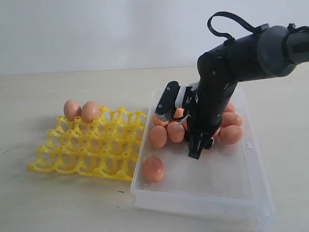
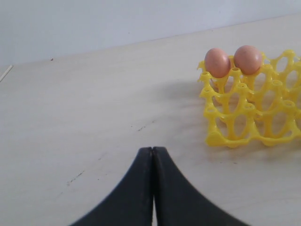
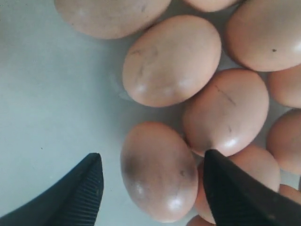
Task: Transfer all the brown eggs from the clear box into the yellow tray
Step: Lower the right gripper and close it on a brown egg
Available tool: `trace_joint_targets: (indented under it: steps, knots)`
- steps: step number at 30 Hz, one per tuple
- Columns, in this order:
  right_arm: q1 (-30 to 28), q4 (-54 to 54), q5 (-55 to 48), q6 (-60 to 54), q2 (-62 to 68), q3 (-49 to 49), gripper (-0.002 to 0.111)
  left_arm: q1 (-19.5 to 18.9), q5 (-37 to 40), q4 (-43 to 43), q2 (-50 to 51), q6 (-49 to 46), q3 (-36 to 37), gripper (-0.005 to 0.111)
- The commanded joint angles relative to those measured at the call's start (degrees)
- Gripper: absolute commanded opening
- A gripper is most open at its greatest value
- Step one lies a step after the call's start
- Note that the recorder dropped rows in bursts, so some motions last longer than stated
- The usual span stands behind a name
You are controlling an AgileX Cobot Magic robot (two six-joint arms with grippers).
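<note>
Several brown eggs (image 1: 158, 136) lie clustered in the clear box (image 1: 203, 200), and one egg (image 1: 153, 168) lies alone near its front left corner. The yellow tray (image 1: 91, 150) sits left of the box with two eggs (image 1: 72, 110) in its far left cups. My right gripper (image 1: 200, 145) reaches down into the box among the cluster. In the right wrist view this gripper (image 3: 153, 156) is open, with one egg (image 3: 160, 172) between its fingers (image 3: 80, 193). My left gripper (image 2: 153, 149) is shut and empty over bare table, facing the tray (image 2: 235, 132) and its two eggs (image 2: 217, 62).
The pale table (image 1: 58, 203) carries only the tray and the box. The right arm's black body (image 1: 241, 58) leans over the box's far right part and hides some eggs. The left arm does not show in the exterior view.
</note>
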State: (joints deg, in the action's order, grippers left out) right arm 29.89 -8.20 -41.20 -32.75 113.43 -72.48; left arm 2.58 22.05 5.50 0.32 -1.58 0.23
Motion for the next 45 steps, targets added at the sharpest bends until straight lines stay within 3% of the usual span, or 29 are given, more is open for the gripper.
trace_joint_targets:
  steps: [1,20,25,32,45]
  knots:
    - [0.13,0.96,0.48,-0.43,1.4,0.09,0.059,0.28,-0.35,-0.06,-0.32,0.26,-0.23,0.0]
    - [0.13,9.54,3.63,-0.16,2.51,0.09,0.059,0.28,-0.35,-0.06,-0.32,0.26,-0.23,0.0]
    - [0.13,16.15,4.11,1.66,2.51,0.09,0.044,0.28,-0.35,-0.06,-0.32,0.26,-0.23,0.0]
    - [1.56,17.38,6.81,7.53,2.51,0.09,0.002,0.28,-0.35,-0.06,-0.32,0.26,-0.23,0.0]
    - [4.76,17.36,9.36,9.67,-3.03,1.03,0.0,0.28,-0.35,-0.06,-0.32,0.26,-0.23,0.0]
